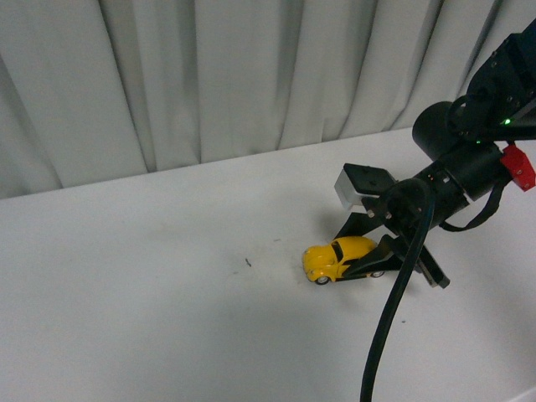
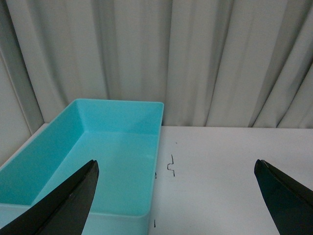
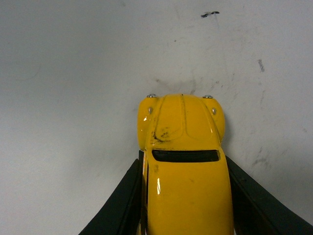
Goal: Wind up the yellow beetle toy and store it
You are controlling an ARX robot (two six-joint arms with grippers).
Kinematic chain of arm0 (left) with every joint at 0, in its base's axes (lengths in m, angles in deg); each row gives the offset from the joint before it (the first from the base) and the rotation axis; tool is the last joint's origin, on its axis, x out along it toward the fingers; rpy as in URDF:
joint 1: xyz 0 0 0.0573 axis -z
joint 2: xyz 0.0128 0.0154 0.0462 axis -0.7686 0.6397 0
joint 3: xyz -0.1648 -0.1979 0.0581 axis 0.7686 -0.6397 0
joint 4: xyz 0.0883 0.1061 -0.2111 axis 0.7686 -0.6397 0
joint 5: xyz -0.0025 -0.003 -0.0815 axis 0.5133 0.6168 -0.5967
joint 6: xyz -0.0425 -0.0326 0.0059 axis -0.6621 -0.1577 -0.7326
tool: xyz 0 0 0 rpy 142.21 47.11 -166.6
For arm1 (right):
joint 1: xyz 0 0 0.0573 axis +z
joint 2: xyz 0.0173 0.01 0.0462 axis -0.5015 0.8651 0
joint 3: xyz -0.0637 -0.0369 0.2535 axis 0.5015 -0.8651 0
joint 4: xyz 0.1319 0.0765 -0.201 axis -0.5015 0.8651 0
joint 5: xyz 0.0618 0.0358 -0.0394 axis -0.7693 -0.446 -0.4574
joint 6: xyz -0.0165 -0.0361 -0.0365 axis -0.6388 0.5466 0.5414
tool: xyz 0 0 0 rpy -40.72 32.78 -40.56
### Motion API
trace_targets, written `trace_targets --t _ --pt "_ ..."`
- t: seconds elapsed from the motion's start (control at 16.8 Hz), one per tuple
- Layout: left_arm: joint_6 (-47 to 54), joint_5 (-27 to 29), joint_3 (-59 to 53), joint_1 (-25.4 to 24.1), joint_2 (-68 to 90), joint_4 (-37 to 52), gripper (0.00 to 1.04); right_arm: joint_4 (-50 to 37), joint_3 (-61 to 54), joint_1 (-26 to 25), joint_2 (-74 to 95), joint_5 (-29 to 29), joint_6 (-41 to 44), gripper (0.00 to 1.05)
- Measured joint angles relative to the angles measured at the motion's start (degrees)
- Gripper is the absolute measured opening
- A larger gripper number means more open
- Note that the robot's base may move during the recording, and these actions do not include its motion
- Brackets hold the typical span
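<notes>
The yellow beetle toy [image 1: 335,257] stands on the white table right of centre, nose pointing left. My right gripper [image 1: 368,258] is shut on its rear half, black fingers pressed on both sides. In the right wrist view the toy [image 3: 183,161] fills the lower middle, hood forward, with a finger [image 3: 122,205] against each flank. My left gripper [image 2: 173,196] is open and empty, its two black fingertips [image 2: 63,205] wide apart above the table next to a turquoise bin [image 2: 98,156]. The left arm is out of the front view.
The turquoise bin is an empty rectangular tray near the curtain, seen only in the left wrist view. Small dark marks [image 1: 248,263] lie on the white table [image 1: 151,293]. A grey-white curtain [image 1: 209,75] hangs behind the table's far edge.
</notes>
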Motion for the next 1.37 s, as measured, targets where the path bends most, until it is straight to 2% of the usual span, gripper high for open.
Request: trace_targets --t 0.36,0.48,0.72,1.37 --pt "0.00 0.00 0.00 0.00 0.00 0.00 0.98 0.24 -3.52 -3.72 -1.68 -0.07 4.17 0.42" --pt "0.00 0.00 0.00 0.00 0.00 0.00 0.98 -0.72 -3.91 -3.78 -1.77 1.66 4.24 0.59" --pt "0.00 0.00 0.00 0.00 0.00 0.00 0.98 -0.94 -4.13 -4.44 -1.70 1.29 3.58 0.99" --pt "0.00 0.00 0.00 0.00 0.00 0.00 0.98 -3.17 -5.16 -4.33 -1.75 0.72 2.10 0.98"
